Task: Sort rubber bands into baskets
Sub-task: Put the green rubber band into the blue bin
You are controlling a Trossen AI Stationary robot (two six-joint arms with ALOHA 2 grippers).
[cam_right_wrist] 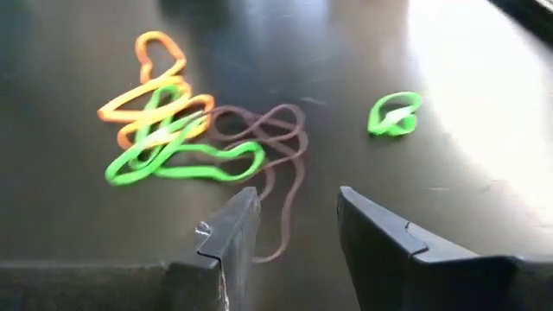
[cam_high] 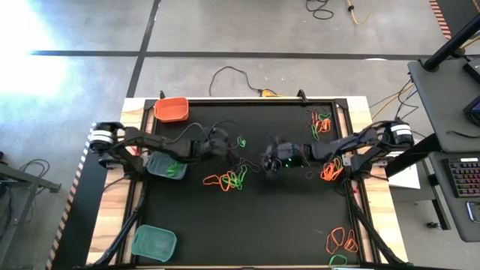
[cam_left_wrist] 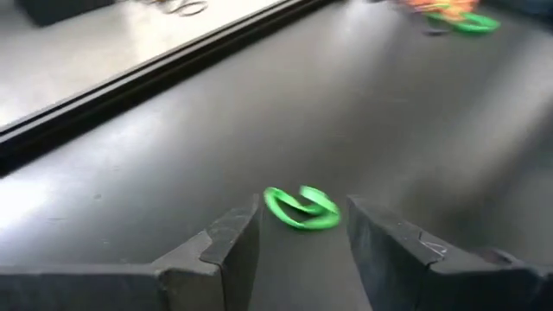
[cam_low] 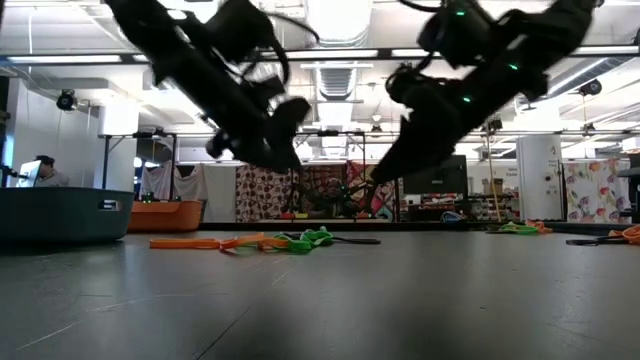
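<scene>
Three baskets point(cam_high: 171, 109): middle teal holds green bands point(cam_high: 174, 169); both jaws apart, empty.

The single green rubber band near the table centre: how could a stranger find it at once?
Start at the black table mat and find the tangled orange-and-green pile in its middle. Just behind it, toward the far edge, lies one small green rubber band, alone and touching no other band.
</scene>
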